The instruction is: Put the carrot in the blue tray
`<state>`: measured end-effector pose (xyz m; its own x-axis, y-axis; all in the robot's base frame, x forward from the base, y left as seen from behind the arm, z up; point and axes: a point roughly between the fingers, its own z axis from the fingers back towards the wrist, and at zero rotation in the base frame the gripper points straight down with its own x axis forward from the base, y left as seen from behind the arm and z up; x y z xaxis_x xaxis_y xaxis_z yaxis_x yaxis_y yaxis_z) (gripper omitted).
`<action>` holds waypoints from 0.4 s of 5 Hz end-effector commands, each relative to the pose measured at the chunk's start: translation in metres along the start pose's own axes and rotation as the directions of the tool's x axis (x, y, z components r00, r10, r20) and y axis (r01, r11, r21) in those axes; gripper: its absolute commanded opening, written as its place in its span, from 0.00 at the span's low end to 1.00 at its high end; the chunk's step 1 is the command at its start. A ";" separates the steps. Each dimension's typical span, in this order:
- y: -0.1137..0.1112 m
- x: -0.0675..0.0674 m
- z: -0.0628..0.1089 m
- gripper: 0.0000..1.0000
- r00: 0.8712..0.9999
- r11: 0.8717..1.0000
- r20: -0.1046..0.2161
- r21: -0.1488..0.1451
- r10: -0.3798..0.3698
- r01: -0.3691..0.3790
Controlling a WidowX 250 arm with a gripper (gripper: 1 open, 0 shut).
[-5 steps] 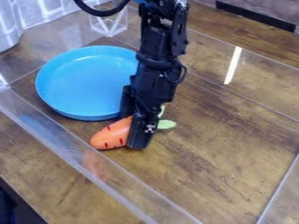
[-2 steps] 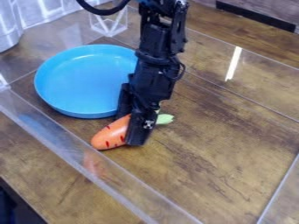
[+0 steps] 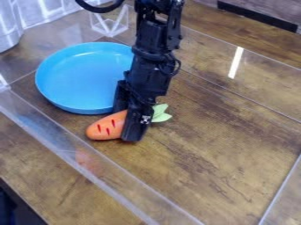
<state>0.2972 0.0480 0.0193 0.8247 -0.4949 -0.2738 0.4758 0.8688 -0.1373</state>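
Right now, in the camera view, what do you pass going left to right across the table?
blue tray → carrot → gripper → carrot's green leaves

Item one: the wooden table (image 3: 223,167) under me, dark brown planks with visible grain, filling nearly the whole view.

Item two: a clear glossy panel standing upright on the table, its pale edge running diagonally across the table's near left part.

Item three: a bright white streak of reflected light (image 3: 235,64) on the table's right half, slanted.

Item four: a pale translucent object (image 3: 10,29) at the table's far left edge, too cropped to identify.
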 end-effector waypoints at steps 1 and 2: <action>0.016 -0.011 -0.006 1.00 0.999 0.999 -0.012 -0.023 0.040 -0.040; 0.018 -0.012 -0.006 1.00 0.999 0.999 -0.018 -0.029 0.044 -0.044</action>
<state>0.2984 0.0515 0.0188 0.8250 -0.4855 -0.2892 0.4625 0.8742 -0.1482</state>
